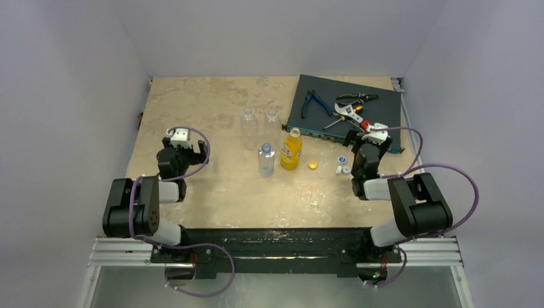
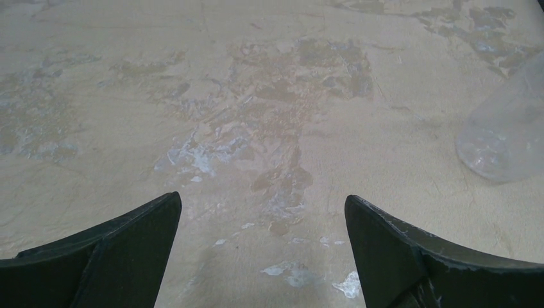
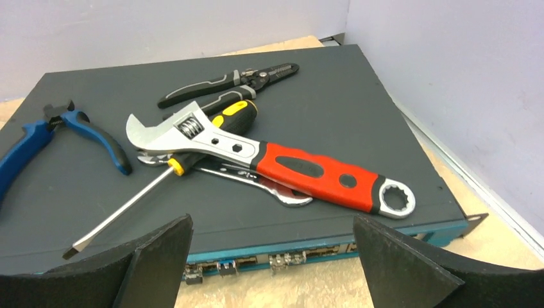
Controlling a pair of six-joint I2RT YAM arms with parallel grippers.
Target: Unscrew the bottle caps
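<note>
Three clear bottles (image 1: 249, 126), (image 1: 272, 122), (image 1: 266, 160) and an orange-yellow bottle (image 1: 291, 149) stand upright mid-table. Four loose caps lie on the table right of them: a yellow cap (image 1: 312, 165), a blue-topped cap (image 1: 342, 159) and two white caps (image 1: 339, 170), (image 1: 347, 170). My left gripper (image 1: 186, 147) is open and empty, low over bare table left of the bottles (image 2: 262, 199); one clear bottle (image 2: 507, 128) shows at its right edge. My right gripper (image 1: 367, 136) is open and empty (image 3: 272, 219), just right of the caps, facing the dark box.
A dark flat box (image 1: 321, 125) lies at the back right, also in the right wrist view (image 3: 359, 128). On it lie blue pliers (image 3: 38, 138), a red-handled wrench (image 3: 308, 173), a screwdriver (image 3: 128, 205) and black wire strippers (image 3: 224, 83). Walls enclose the table.
</note>
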